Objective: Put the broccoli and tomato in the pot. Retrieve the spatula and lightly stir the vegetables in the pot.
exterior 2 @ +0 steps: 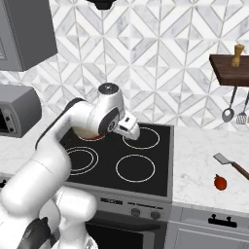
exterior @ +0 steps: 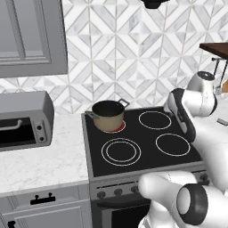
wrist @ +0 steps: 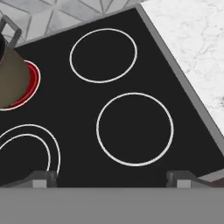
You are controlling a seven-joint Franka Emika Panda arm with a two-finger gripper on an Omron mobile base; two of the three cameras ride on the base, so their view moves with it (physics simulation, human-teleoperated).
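The tan pot (exterior: 108, 115) stands on the stove's back left burner, which glows red under it; its side shows at the left edge of the hand view (wrist: 11, 74). My gripper (exterior 2: 132, 130) hovers over the middle of the stovetop, right of the pot, open with nothing between its fingertips (wrist: 43, 178). The red tomato (exterior 2: 221, 182) lies on the counter right of the stove. Just behind it lies the spatula (exterior 2: 228, 162), grey blade toward the stove, dark handle running right. The broccoli is out of view.
The black stovetop (exterior: 147, 147) has four ringed burners. A toaster oven (exterior: 22, 120) sits on the left counter. A ladle (exterior 2: 228, 114) and a slotted turner (exterior 2: 241, 116) hang under a wooden shelf (exterior 2: 228, 68) at the right.
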